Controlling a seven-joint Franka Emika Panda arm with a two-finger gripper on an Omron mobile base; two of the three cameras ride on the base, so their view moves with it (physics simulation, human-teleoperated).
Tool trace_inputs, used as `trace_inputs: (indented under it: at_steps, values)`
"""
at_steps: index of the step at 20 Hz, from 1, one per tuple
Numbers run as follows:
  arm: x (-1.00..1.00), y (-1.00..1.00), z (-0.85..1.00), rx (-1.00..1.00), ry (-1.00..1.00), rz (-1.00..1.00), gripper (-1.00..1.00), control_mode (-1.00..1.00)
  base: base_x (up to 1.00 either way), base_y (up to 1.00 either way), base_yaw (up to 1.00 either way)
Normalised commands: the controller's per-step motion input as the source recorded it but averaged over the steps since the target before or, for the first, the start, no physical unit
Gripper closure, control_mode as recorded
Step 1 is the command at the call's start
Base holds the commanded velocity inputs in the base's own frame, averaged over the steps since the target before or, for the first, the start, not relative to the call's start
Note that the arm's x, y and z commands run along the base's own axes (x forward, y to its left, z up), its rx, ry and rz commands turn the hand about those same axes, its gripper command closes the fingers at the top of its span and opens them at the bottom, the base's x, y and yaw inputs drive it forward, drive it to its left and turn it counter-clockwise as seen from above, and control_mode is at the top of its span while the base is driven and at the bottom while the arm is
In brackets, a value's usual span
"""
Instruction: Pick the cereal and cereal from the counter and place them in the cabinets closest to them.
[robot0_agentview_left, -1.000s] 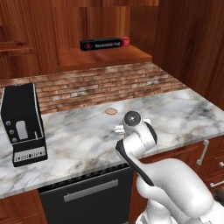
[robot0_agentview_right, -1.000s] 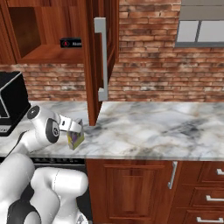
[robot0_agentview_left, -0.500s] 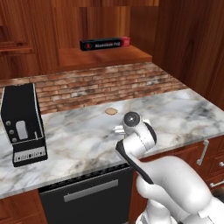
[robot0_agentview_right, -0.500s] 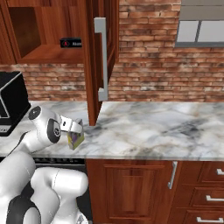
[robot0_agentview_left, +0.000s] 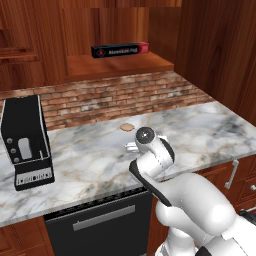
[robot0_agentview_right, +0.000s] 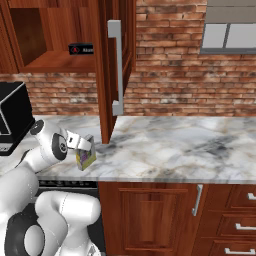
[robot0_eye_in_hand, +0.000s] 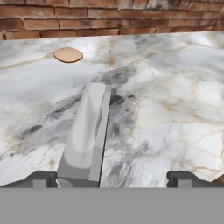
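Note:
A small pale grey cereal box (robot0_agentview_right: 86, 154) with a yellow picture stands near the front edge of the marble counter (robot0_agentview_right: 200, 145). My gripper (robot0_agentview_right: 80, 142) hovers at the box's top, reaching in from the left. In the hand view the box's narrow grey top (robot0_eye_in_hand: 85, 135) lies close to the left fingertip (robot0_eye_in_hand: 43, 178), and the gripper (robot0_eye_in_hand: 113, 179) is open, its jaws far wider than the box. The yellow cereal box with the green band is out of view. The dark wooden wall cabinet (robot0_agentview_left: 115, 67) stands open above the counter.
A long black-and-red box (robot0_agentview_left: 120, 49) lies on the cabinet shelf. The open cabinet door (robot0_agentview_right: 107, 65) with its silver handle (robot0_agentview_right: 116, 65) hangs just right of the cereal box. A black appliance (robot0_agentview_left: 27, 140) stands at the left. A small tan disc (robot0_eye_in_hand: 68, 54) lies near the brick wall.

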Motion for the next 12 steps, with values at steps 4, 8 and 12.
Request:
trace_inputs:
  at_steps: [4,8,12]
  values:
    - [0.00,-0.01,-0.25,0.00,0.02,-0.02,-1.00,-1.00,0.00,0.00,0.00]
    - [0.00,0.00,-0.11,0.00,0.01,-0.01,1.00,-1.00,0.00,0.00,0.00]
    - [0.00,0.00,0.00,0.00,0.00,0.00,1.00,-1.00,0.00,0.00,0.00]
